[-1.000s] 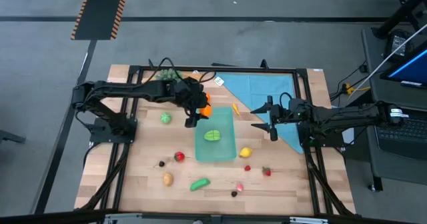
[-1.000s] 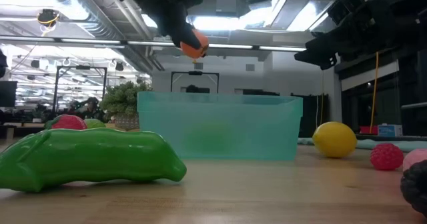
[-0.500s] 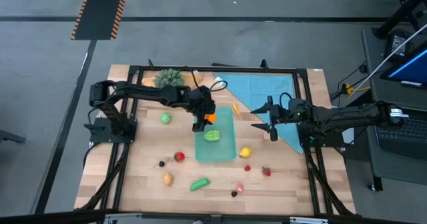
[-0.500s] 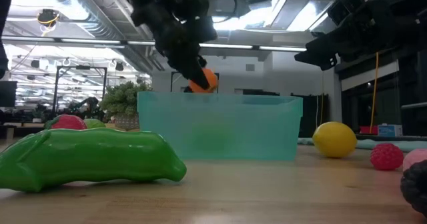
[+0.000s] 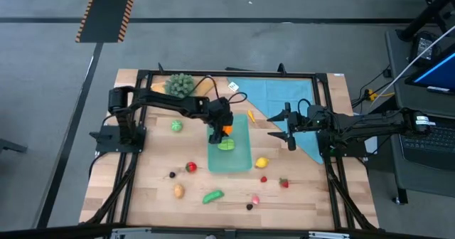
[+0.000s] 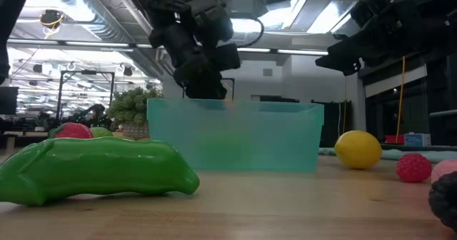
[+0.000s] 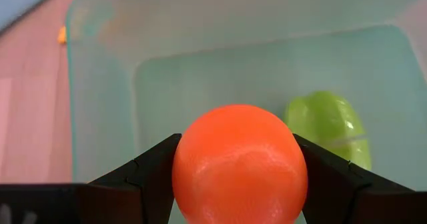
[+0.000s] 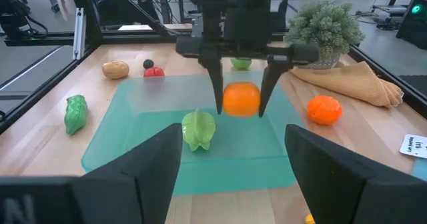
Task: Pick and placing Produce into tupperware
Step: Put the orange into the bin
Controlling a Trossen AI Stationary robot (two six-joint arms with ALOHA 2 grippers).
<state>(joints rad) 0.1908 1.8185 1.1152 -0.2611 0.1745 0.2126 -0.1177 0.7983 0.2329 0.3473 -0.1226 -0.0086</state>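
Currently left gripper (image 8: 241, 101) is clamped on an orange ball (image 7: 240, 164), arm stretched across the table, fingers pointing down into the tupperware (image 5: 239, 157), ball just above its floor beside a green piece (image 7: 328, 127). Right gripper (image 5: 283, 127) hangs off to the container's right over the blue cloth (image 5: 281, 93), jaws spread, nothing held. Other produce lies scattered on the table (image 5: 149, 189).

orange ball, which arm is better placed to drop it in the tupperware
Left. The left end effector already grips the orange ball low over the tupperware, beside the green piece inside. The right end effector waits open off to the side, holding nothing.
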